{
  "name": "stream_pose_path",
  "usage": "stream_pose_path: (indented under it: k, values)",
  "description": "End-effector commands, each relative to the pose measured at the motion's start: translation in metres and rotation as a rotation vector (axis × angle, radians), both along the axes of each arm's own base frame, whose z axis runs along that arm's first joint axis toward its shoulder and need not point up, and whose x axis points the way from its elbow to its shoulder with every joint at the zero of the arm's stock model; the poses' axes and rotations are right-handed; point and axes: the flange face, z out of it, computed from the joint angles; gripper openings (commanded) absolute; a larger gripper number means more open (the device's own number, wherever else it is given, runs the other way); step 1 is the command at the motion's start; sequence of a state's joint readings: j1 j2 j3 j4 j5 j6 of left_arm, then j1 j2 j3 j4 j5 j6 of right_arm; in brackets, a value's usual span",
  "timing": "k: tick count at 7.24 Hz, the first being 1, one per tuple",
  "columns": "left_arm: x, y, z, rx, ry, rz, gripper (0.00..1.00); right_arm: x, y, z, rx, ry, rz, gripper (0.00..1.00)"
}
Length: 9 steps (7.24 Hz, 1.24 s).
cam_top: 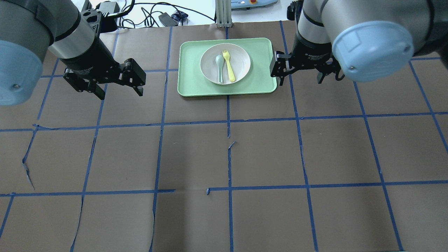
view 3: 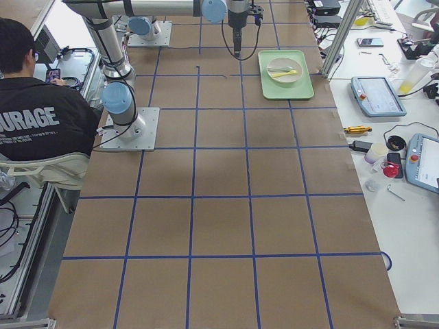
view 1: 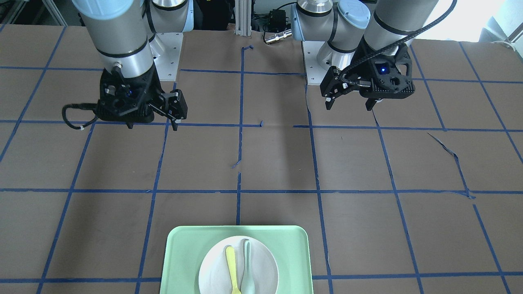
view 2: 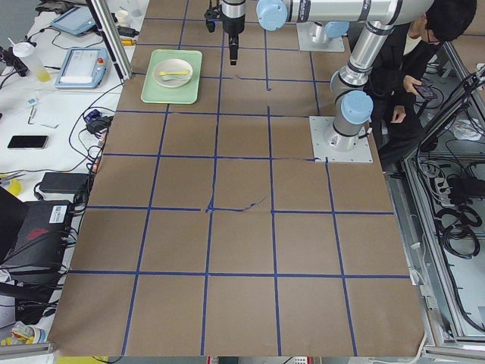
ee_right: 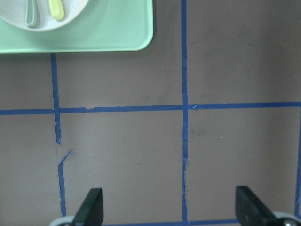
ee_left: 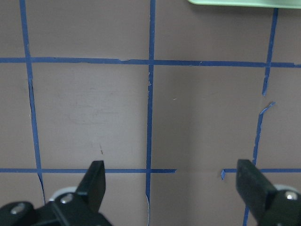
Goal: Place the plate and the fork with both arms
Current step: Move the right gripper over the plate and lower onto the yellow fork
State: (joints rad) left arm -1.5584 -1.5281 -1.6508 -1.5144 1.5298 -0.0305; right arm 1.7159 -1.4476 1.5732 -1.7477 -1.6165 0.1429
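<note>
**A:** Where is the plate from the claws?

**B:** It is ahead of both and between them, on the green tray. From the left claw it lies ahead and well inward. From the right claw it also lies ahead and inward, but nearer. The yellow fork lies in the plate beside a pale spoon, on the side toward the right claw.

**A:** Why are the arms set like that?

**B:** I judge that they flank the tray so each can take one thing, the right claw the fork and the left the plate. Nothing is grasped yet.

**A:** And their pose?

**B:** Both wrists point straight down and hang above the brown table, clear of it. Each claw's jaws stand wide apart with nothing between them.
</note>
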Motion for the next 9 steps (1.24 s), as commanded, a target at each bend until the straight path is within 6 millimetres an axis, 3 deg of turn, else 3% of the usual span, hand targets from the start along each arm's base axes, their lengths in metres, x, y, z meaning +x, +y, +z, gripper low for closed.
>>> stream_pose_path:
  k: [1, 2, 3, 4, 5, 6, 7, 9]
  values:
    - [0.000, -0.001, -0.002, 0.004, -0.001, 0.002, 1.00, 0.043, -0.088, -0.069, -0.005, -0.017, 0.026, 1.00]
    - [0.000, -0.002, -0.002, 0.004, -0.001, 0.003, 1.00, 0.072, -0.120, -0.096, -0.002, -0.017, 0.016, 1.00]
    - [0.000, -0.002, -0.003, 0.007, -0.003, 0.002, 1.00, 0.085, -0.150, -0.118, -0.008, -0.024, -0.010, 1.00]
    - [0.001, -0.001, -0.002, 0.004, -0.003, 0.005, 1.00, 0.109, -0.182, -0.167, -0.024, -0.079, -0.037, 1.00]
    - [0.000, -0.001, -0.005, 0.010, -0.003, 0.003, 1.00, 0.123, -0.205, -0.195, -0.039, -0.091, -0.035, 0.96]
    - [0.001, -0.001, -0.005, 0.010, -0.003, 0.005, 1.00, 0.127, -0.219, -0.202, -0.047, -0.093, -0.027, 0.95]
    - [0.000, -0.003, -0.009, 0.019, -0.001, -0.001, 1.00, 0.128, -0.224, -0.226, -0.030, -0.083, -0.019, 0.80]
    - [0.000, -0.002, -0.010, 0.021, -0.001, -0.001, 1.00, 0.128, -0.228, -0.227, -0.038, -0.073, 0.033, 0.63]
